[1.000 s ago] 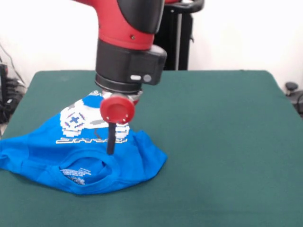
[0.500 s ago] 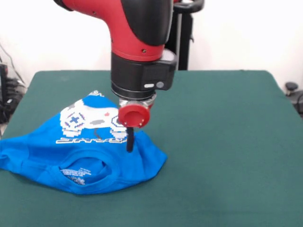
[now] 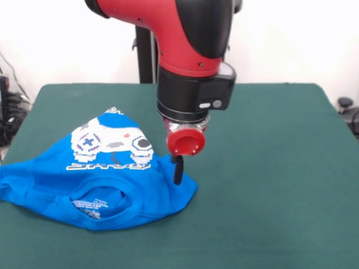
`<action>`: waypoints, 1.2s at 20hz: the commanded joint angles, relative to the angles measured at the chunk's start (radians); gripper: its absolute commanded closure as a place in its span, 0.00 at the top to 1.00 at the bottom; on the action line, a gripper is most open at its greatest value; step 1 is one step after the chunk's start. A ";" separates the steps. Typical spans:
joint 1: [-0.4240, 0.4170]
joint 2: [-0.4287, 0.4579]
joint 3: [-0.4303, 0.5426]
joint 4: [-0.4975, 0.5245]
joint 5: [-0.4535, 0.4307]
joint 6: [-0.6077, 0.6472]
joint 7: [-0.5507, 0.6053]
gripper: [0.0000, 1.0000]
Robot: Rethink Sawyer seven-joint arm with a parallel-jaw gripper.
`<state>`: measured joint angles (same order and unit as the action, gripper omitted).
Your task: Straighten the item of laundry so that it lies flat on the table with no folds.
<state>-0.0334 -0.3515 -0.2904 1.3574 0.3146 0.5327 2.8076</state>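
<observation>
The item of laundry [image 3: 50, 179], a bright blue T-shirt with a white game-controller graphic and block lettering, lies rumpled at the left of the green table [image 3: 269, 168]. Its neck opening faces the near edge, and its right side is bunched into a fold. My gripper [image 3: 178, 175] hangs under a red disc on the arm. It points straight down as one thin black stick, shut, with its tip at the shirt's right edge. Whether the tip touches the cloth cannot be told.
A black pole [image 3: 145, 56] stands behind the table's far edge. Cables [image 3: 8, 106] hang past the left edge, and a small dark knob [image 3: 345, 103] sits beyond the right edge. Green cloth lies bare to the right of the shirt.
The arm has moved right, carrying the gripper from over the shirt's middle to its right edge. The shirt has kept its shape and place.
</observation>
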 commanded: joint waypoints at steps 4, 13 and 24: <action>0.051 0.062 0.072 -0.009 0.054 0.022 0.168 1.00; 0.048 0.079 0.087 0.005 0.050 -0.040 0.143 1.00; 0.093 0.137 0.007 -0.032 0.031 -0.066 0.181 1.00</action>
<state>0.0001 -0.2694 -0.3088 1.3469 0.3202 0.5278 2.8076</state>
